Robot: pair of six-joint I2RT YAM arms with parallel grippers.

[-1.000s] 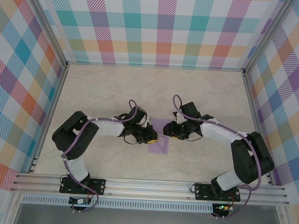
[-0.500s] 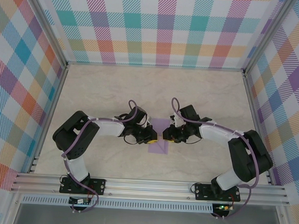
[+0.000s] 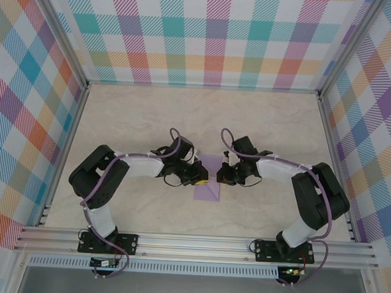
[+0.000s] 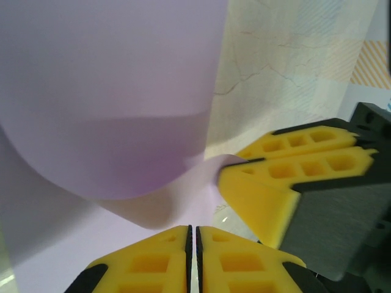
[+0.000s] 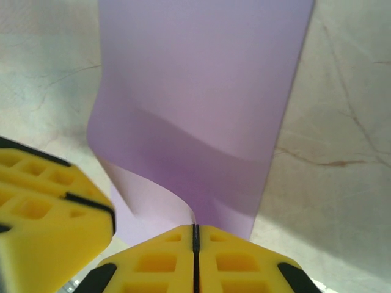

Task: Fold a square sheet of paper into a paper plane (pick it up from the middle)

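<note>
1. Square sheet of paper lay at the middle of the overhead frame on the marbled tabletop, its lavender showing between the two arms.
2. From the left of that frame the left arm reached in toward the centre, and the left gripper sat over the left part of the sheet.
3. In the left wrist view the left gripper was at the bottom edge, its yellow fingers slightly apart with a narrow gap between them. The square sheet of paper filled the upper left, bulging up in a rounded curl. Its lower fold ran to the right gripper's fingertips, and the left jaws held nothing.
4. Right of centre in the same view, the right gripper came in with its fingertips touching the raised paper.
5. In the right wrist view the left gripper showed at lower left, just beside the curl. The sheet ran up the middle, flat at the top and buckled lower down.
6. At bottom centre there, the right gripper had its fingers closed hard together, the paper's fold running straight into the seam, gripped.
7. From the right of the overhead frame the right arm bent inward, and the right gripper sat over the sheet's right part, near the left one.
</note>
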